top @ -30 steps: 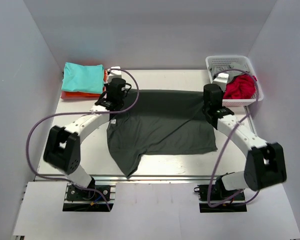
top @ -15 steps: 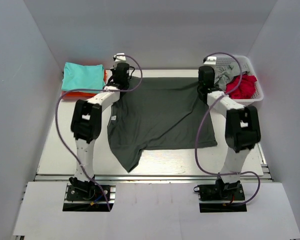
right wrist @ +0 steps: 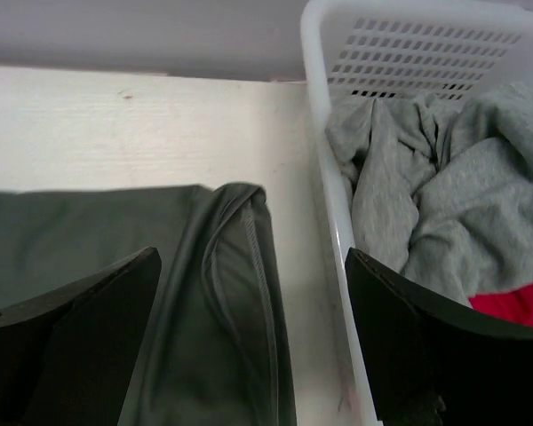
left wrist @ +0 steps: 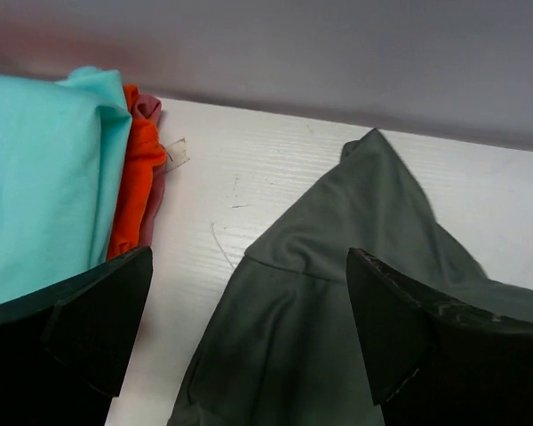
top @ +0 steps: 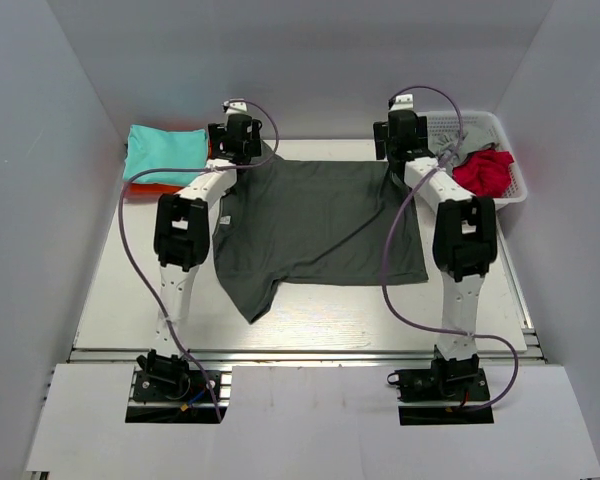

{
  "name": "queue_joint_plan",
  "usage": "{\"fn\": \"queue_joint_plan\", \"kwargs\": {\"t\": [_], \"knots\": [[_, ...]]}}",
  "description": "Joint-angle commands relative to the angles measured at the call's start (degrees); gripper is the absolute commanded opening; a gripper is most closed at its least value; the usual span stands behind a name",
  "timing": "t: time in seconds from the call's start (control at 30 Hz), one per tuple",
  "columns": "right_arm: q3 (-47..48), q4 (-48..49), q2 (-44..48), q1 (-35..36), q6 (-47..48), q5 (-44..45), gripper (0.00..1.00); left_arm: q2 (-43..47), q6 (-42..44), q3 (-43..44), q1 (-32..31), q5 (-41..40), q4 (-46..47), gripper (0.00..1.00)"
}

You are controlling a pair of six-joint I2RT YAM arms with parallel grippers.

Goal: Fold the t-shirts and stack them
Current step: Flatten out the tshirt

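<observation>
Dark charcoal t-shirt [top: 320, 225] lies spread on the white table [top: 310, 320]. It is mostly flat, puckered at both far corners, with one sleeve pointing near-left. Left gripper [left wrist: 244, 337] and right gripper [right wrist: 249, 328] hover over those corners, jaws apart, gripping nothing.

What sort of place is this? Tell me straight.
Probably a lab test cell, not a home: plain grey walls box in a white table, two robot arms are bolted at its near edge, and a dark t-shirt lies spread for folding.

Orange t-shirt [left wrist: 135, 177] mostly beneath teal t-shirt [left wrist: 35, 169]; red t-shirt [right wrist: 515, 306] mostly off right wrist view.
</observation>
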State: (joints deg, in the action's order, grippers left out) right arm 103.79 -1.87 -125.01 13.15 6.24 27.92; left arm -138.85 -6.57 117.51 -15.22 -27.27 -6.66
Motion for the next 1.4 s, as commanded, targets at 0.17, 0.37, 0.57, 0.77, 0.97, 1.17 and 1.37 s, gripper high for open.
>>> {"fn": "queue_joint_plan", "kwargs": {"t": [0.17,0.37,0.57,0.77,0.97,1.17,1.37], "knots": [[-10.8,-4.5,18.8,1.2,-7.5,-10.3,0.9,22.4,-2.3,-8.7,-1.7,7.0,-9.9,1.0],[-23.3,-12.7,29.7,0.9,-21.4,-9.9,0.9,41.2,-8.3,-35.5,-1.7,20.3,-9.5,1.0],[-37.4,-20.4,39.2,0.7,-30.4,-9.3,0.9,51.4,-13.7,-51.4,-2.3,27.1,-15.2,1.0],[-51.9,-21.6,48.5,0.2,-37.0,-10.8,0.9,61.0,-17.8,-64.2,-2.8,32.4,-22.9,1.0],[-58.9,-23.5,52.9,-2.1,-37.4,-11.5,0.89,67.0,-21.2,-73.0,-4.5,36.3,-34.6,0.98],[-59.4,-24.0,51.8,-4.2,-38.1,-13.9,0.87,74.2,-21.2,-81.5,-8.4,44.1,-36.0,0.81],[-60.6,-23.4,51.4,-6.3,-39.0,-16.9,0.82,71.3,-21.8,-82.5,-13.2,43.4,-31.8,0.7]]}}
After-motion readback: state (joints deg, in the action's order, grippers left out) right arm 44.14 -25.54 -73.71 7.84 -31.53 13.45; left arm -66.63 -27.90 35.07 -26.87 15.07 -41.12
